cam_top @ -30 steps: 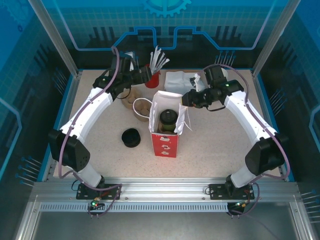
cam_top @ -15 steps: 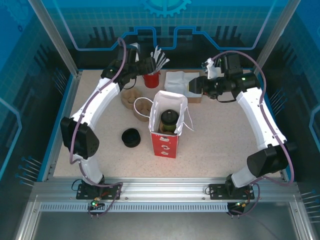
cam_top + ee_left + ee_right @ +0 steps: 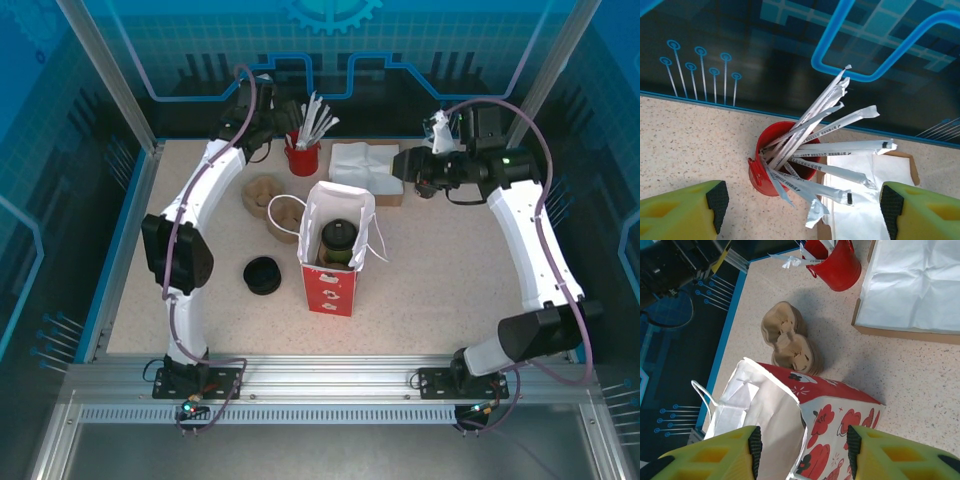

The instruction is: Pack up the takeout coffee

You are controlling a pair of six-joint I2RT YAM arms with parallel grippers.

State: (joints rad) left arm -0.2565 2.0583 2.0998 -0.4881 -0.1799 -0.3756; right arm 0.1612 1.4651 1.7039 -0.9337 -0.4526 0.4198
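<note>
Left gripper (image 3: 802, 207), jaws apart and empty, has moved back from the pulp carriers (image 3: 270, 200) to the red cup (image 3: 767, 172) of wrapped straws (image 3: 830, 127). Right gripper (image 3: 804, 450), jaws apart and empty, has withdrawn from the paper bag (image 3: 840, 425) toward the napkin tray (image 3: 362, 165). Count: one takeout coffee (image 3: 338, 238) upright inside one bag, one black lid stack (image 3: 263, 275), straws too overlapped to count; the top view gives the coffee's lid, the right wrist view the bag's flower print.
</note>
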